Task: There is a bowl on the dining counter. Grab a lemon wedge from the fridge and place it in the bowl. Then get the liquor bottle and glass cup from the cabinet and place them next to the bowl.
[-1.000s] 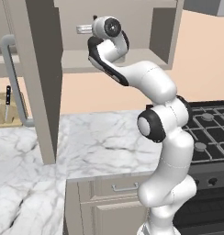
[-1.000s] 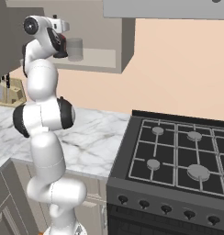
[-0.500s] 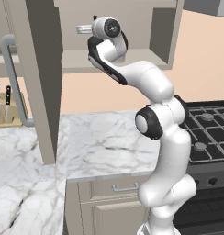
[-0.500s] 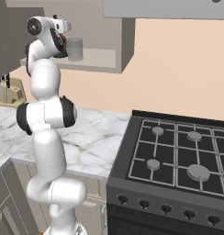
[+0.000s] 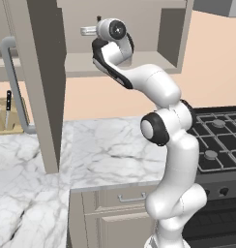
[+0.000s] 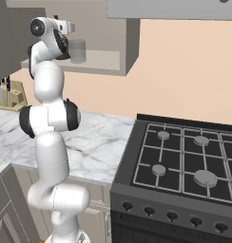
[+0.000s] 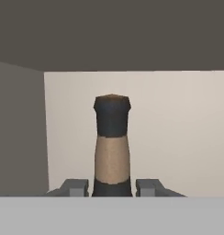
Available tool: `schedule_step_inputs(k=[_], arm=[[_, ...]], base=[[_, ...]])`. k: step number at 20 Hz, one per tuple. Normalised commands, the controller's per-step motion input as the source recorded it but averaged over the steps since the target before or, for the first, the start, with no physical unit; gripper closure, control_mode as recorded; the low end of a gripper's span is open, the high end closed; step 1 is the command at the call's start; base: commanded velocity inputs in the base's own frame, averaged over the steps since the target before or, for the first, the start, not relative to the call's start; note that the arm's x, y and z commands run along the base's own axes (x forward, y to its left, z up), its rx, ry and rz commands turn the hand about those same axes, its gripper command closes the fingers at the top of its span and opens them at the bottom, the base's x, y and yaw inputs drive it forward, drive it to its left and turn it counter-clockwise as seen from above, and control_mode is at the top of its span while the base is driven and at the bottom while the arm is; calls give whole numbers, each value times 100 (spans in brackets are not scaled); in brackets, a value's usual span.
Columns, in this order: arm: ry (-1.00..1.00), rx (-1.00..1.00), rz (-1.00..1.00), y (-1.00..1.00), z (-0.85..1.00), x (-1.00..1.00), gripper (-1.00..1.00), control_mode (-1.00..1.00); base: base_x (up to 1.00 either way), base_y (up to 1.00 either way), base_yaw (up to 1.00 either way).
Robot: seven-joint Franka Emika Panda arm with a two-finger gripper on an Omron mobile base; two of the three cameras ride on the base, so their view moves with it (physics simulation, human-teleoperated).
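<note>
In the hand view the liquor bottle (image 7: 112, 137), black with a tan band on its neck, stands upright on the cabinet shelf right in front of me. My gripper (image 7: 112, 188) has its two fingertips (image 7: 77, 188) pressed close against the bottle's sides, shut on it. In the left base view the arm reaches up into the open wall cabinet (image 5: 139, 68), with the gripper (image 5: 85, 32) at the shelf's left part. The glass cup (image 6: 78, 51), a greyish tumbler, stands on the same shelf just right of the gripper (image 6: 69, 29) in the right base view.
The cabinet's open door (image 5: 37, 87) hangs left of the arm. Below lies a marble worktop (image 5: 110, 150) over cream drawers, with a knife block (image 6: 8, 95) at the left and a black gas stove (image 6: 184, 161) at the right.
The fingers have drawn in from wide open onto the bottle. The arm has barely moved.
</note>
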Motion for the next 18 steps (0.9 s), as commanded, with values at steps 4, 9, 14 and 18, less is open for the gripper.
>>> schedule_step_inputs(k=[4,9,14,18], arm=[[0,0,0,0,-3,3,100,-100],[0,0,0,0,0,0,100,-100],[0,0,0,0,0,0,100,-100],[-1,0,0,0,-1,-14,100,-100]], base=[[0,0,0],[0,0,0],[0,0,0],[0,0,0]])
